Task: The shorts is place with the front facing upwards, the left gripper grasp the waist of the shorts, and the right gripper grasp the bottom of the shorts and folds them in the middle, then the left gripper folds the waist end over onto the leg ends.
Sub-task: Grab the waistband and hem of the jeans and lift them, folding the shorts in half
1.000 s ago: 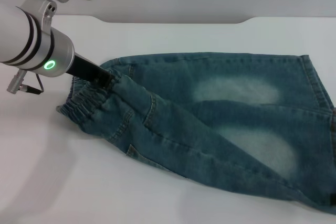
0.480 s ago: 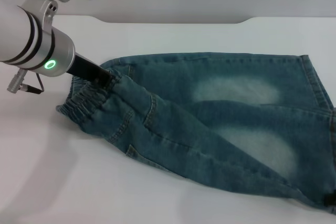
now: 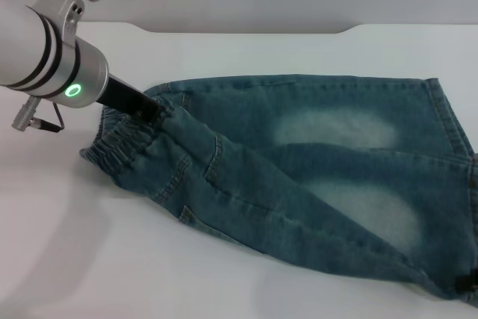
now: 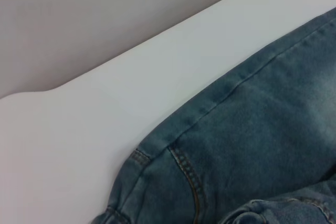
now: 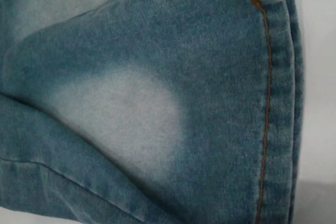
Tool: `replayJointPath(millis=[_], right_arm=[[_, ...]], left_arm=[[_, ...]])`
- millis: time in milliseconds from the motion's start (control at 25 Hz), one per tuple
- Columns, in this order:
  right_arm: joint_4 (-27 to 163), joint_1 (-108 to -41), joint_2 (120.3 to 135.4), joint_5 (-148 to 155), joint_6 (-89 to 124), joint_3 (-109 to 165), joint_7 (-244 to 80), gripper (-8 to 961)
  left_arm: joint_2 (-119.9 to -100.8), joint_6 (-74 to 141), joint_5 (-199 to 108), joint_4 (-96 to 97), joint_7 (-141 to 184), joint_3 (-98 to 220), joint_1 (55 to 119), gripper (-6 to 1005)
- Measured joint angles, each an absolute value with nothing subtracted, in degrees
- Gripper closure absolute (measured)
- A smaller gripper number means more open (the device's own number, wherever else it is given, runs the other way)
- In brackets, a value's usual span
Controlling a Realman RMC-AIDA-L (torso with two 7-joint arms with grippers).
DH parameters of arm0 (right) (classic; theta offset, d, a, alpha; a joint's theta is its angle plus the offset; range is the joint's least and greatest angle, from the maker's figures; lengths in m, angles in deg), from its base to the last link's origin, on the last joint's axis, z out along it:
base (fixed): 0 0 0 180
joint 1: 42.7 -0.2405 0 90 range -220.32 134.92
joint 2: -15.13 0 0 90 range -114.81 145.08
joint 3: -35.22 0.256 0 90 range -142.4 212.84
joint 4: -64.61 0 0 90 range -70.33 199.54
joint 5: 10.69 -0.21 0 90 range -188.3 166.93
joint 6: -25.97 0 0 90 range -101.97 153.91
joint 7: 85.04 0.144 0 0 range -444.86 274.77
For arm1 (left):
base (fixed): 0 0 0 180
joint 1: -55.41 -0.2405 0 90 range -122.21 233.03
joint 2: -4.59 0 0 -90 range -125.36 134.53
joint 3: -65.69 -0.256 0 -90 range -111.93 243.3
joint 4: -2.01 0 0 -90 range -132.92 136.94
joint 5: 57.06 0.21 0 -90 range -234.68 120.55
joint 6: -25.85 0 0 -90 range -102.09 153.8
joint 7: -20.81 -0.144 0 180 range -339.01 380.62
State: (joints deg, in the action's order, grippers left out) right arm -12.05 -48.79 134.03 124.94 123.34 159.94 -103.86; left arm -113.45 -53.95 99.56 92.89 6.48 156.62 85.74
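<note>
The blue-green denim shorts (image 3: 314,177) lie front up on the white table (image 3: 246,57), with pale faded patches on both legs. The gathered waist (image 3: 119,147) is at the left, and the leg hems (image 3: 452,121) are at the right. My left gripper (image 3: 154,110) is shut on the upper part of the waistband, which bunches up around its black fingers. Only a dark sliver of my right gripper (image 3: 464,283) shows, at the near leg hem in the bottom right corner. The right wrist view shows that stitched hem (image 5: 273,103) close up. The left wrist view shows denim (image 4: 252,140) and bare table.
The table's back edge (image 3: 246,32) runs behind the shorts, with a grey wall beyond it. White tabletop surrounds the garment at the left and the front.
The dark sliver of the right gripper and the near hem have shifted slightly to the left. The left arm has stayed in place, still holding the waistband.
</note>
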Motion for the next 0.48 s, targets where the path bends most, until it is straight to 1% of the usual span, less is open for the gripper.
replayJointPath(millis=[120,360,480], right_arm=[[-11.76,-48.92,134.01,124.98,123.09,159.83,-103.98,394],[-11.57,-49.08,133.98,126.01,122.37,159.21,-106.13,497],[-11.52,-49.11,133.99,126.30,121.82,158.58,-107.15,566]], left_arm=[[-113.45,-53.83,99.54,92.73,6.48,156.49,85.74,914],[-113.45,-53.68,99.54,92.70,6.48,156.30,85.74,915],[-113.45,-53.63,99.53,92.60,6.48,156.29,85.79,915]])
